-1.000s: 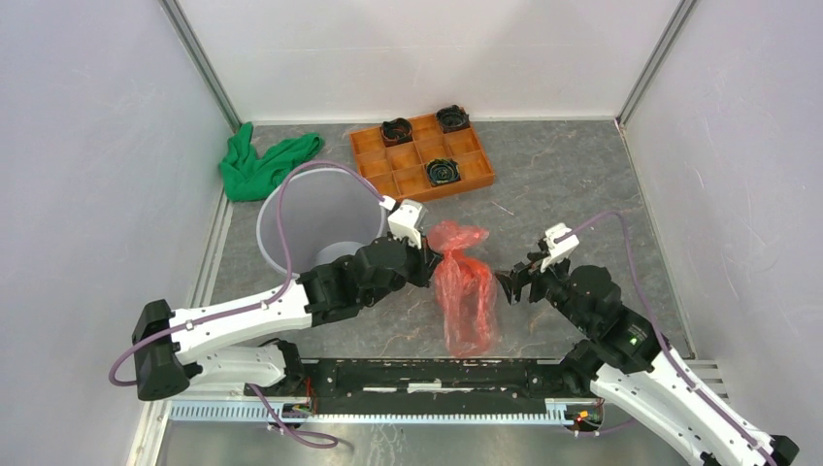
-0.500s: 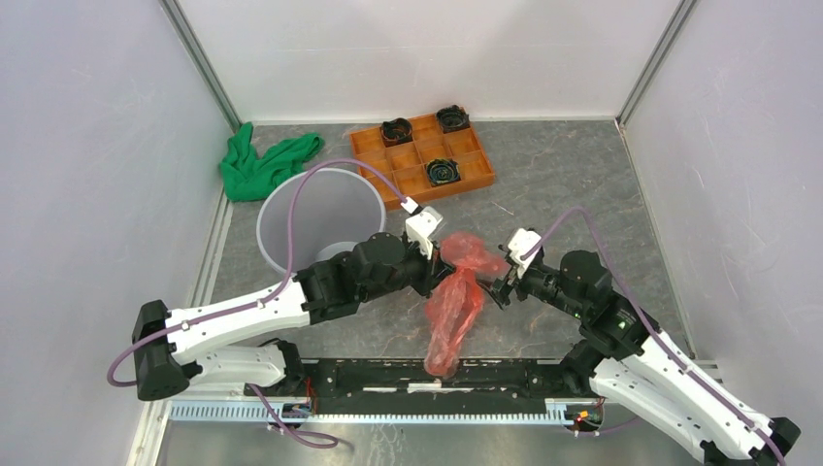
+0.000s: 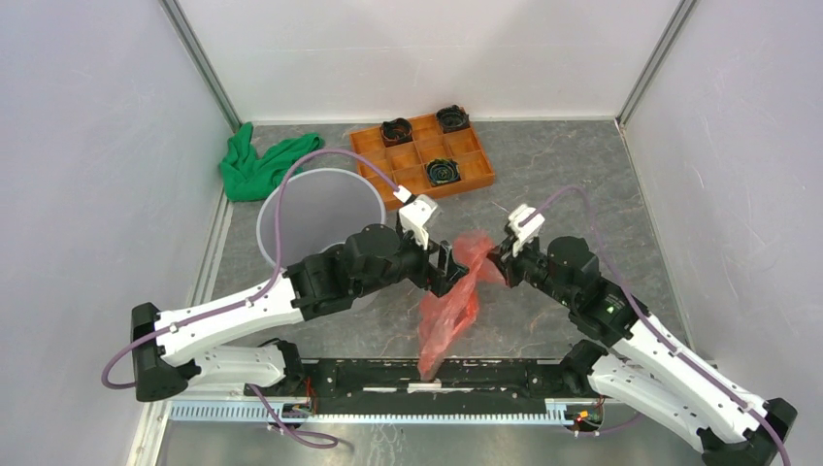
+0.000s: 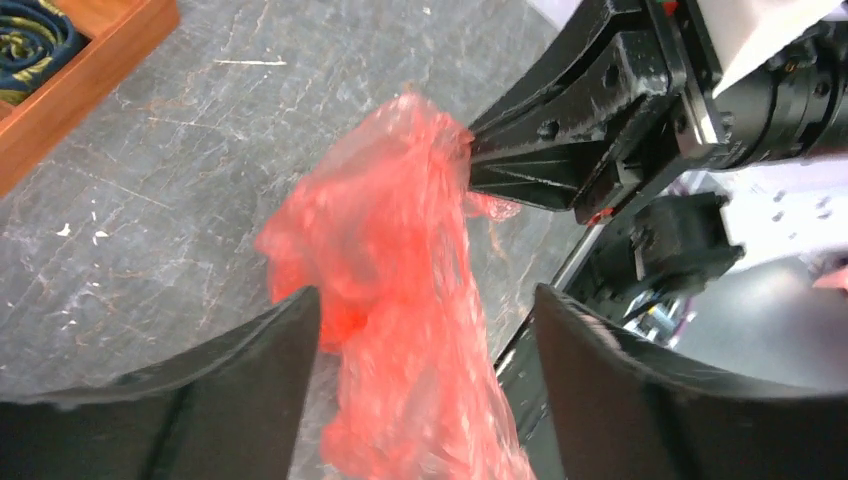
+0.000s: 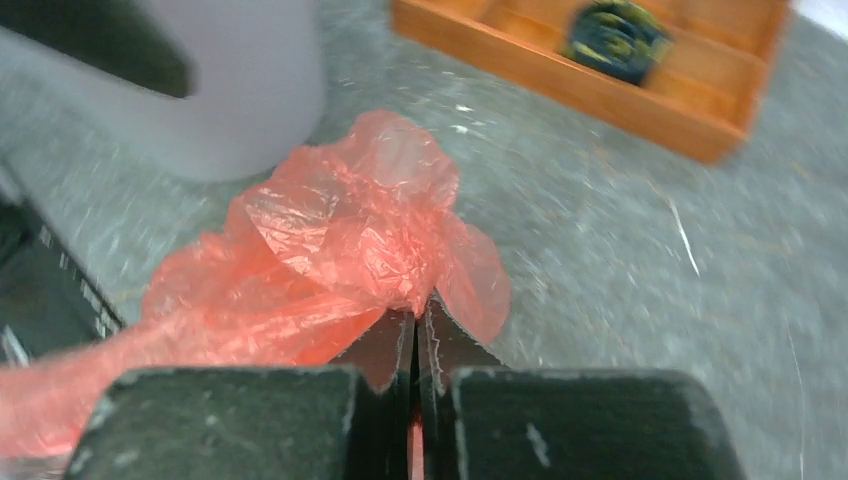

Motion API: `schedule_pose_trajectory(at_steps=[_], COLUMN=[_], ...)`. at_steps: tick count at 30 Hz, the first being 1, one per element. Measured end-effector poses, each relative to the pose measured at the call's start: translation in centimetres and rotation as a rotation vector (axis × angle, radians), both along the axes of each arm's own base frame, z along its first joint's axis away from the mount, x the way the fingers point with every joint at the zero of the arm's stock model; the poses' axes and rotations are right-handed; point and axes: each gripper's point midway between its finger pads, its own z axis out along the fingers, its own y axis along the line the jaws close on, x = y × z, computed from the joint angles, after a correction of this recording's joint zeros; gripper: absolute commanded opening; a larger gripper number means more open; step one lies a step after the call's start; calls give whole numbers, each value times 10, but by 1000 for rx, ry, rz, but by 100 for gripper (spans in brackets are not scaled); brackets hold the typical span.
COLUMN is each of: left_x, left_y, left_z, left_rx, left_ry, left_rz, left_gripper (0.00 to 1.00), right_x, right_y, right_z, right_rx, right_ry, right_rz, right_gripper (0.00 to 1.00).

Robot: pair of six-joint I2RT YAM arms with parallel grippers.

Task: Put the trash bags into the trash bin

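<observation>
The trash bag (image 3: 448, 313), a crinkly translucent red-orange film, hangs in mid-air between the two arms with its tail trailing toward the near edge. My right gripper (image 3: 496, 265) is shut on its bunched top; in the right wrist view the jaws (image 5: 415, 305) are pressed together on the film (image 5: 350, 230). My left gripper (image 3: 449, 273) is open beside the bag, and in its wrist view the bag (image 4: 395, 270) drapes loosely between the spread fingers (image 4: 255, 385). The grey trash bin (image 3: 291, 209) stands upright behind the left arm.
An orange compartment tray (image 3: 466, 165) with dark coiled items sits at the back centre. A green cloth (image 3: 260, 162) lies at the back left, just behind the bin. The left arm's purple cable arcs over the bin's mouth. Walls enclose the table on three sides.
The right gripper moved in and shut on the bag's top. The left gripper opened and let go. The bag's tail swung toward the near left.
</observation>
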Motion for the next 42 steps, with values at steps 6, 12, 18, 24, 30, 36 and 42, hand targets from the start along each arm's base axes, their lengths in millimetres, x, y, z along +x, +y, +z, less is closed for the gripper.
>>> schedule_pose_trajectory(at_steps=[6, 12, 18, 24, 30, 36, 42], left_x=[0, -18, -36, -26, -14, 7, 12], left_y=[7, 2, -8, -9, -16, -9, -1], left_z=[20, -16, -82, -127, -144, -169, -157], left_rx=[-82, -63, 105, 216, 227, 286, 283], left_ry=[75, 186, 220, 204, 192, 201, 194], left_rz=[75, 69, 105, 175, 210, 270, 308], left_gripper=[100, 100, 100, 100, 85, 21, 2], right_x=[31, 45, 42, 40, 37, 34, 30], right_y=[-47, -72, -77, -80, -82, -77, -69], right_z=[26, 20, 11, 15, 21, 21, 17], right_rx=[68, 5, -41, -52, -56, -74, -98], right_ry=[67, 85, 98, 76, 48, 42, 48], right_rz=[-414, -597, -608, -592, -571, -520, -453], right_gripper=[0, 0, 1, 1, 4, 14, 55])
